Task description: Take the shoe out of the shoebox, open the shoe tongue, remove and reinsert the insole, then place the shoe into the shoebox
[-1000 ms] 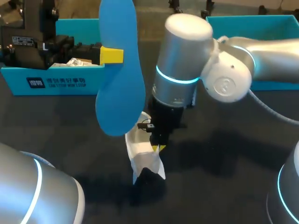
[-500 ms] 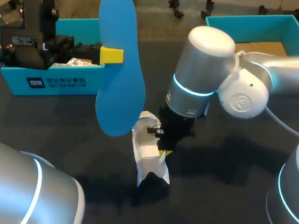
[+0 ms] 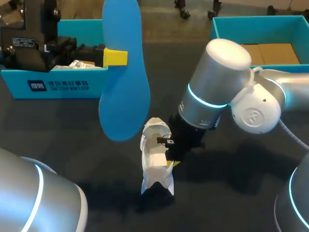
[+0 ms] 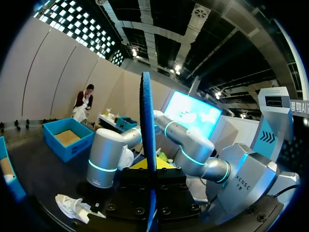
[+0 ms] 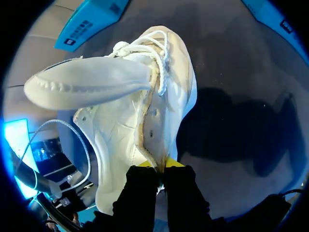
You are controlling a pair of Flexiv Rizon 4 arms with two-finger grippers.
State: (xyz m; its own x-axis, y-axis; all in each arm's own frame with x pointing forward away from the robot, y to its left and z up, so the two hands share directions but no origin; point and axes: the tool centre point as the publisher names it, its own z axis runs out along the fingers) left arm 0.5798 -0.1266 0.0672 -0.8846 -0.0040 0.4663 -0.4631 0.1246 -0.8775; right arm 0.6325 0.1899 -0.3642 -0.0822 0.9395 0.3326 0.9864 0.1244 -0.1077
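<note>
My left gripper [image 3: 116, 57] is raised over the table's left middle, shut on a blue insole [image 3: 123, 72] that hangs upright. In the left wrist view the insole [image 4: 147, 140] stands edge-on between the fingers of that gripper [image 4: 152, 166]. A white shoe [image 3: 155, 154] stands on the dark table in front of the insole, its opening facing up. My right gripper [image 3: 169, 162] is shut on the shoe's side wall. In the right wrist view that gripper [image 5: 161, 166] pinches the rim of the shoe [image 5: 140, 111], whose tongue [image 5: 91, 87] is folded outward.
A blue shoebox [image 3: 53, 84] with paper inside stands at the back left, behind my left arm. A second blue box part [image 3: 260, 21] with a cardboard floor sits at the back right. The dark table [image 3: 231, 183] lies bare at the front right.
My right arm has swung to the right, dragging and turning the shoe a little to the right with it. The left gripper and insole have stayed still.
</note>
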